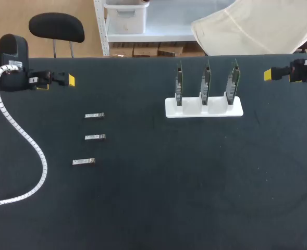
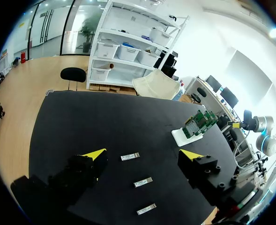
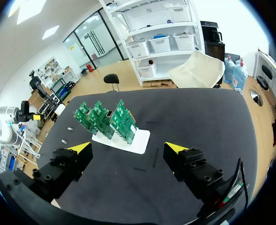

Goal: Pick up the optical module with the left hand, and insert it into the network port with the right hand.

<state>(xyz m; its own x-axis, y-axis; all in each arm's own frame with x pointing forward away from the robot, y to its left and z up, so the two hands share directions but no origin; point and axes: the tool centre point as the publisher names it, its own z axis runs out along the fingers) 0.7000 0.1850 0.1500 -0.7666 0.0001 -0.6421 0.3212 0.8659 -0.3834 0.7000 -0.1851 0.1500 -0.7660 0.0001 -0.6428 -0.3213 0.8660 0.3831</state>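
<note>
My left jaws stand wide open with nothing between them, yellow tips point(image 2: 94, 153) hanging above the black bench point(image 2: 105, 122). Just ahead of them, three optical modules point(image 2: 143, 182) lie flat in a row, apart from one another and touching nothing. My right jaws are spread just as wide and hold nothing, with their tips point(image 3: 81, 147) above the bench. Ahead of them a white stand point(image 3: 140, 139) carries three green boards point(image 3: 105, 117), upright and side by side. I cannot make out the ports on them. From the head view, my left arm point(image 1: 12, 62) sits at the far left corner and my right arm point(image 1: 299, 73) at the far right. The modules are well apart from the stand. A white ribbed cable point(image 1: 31, 143) trails from the left arm across the bench.
</note>
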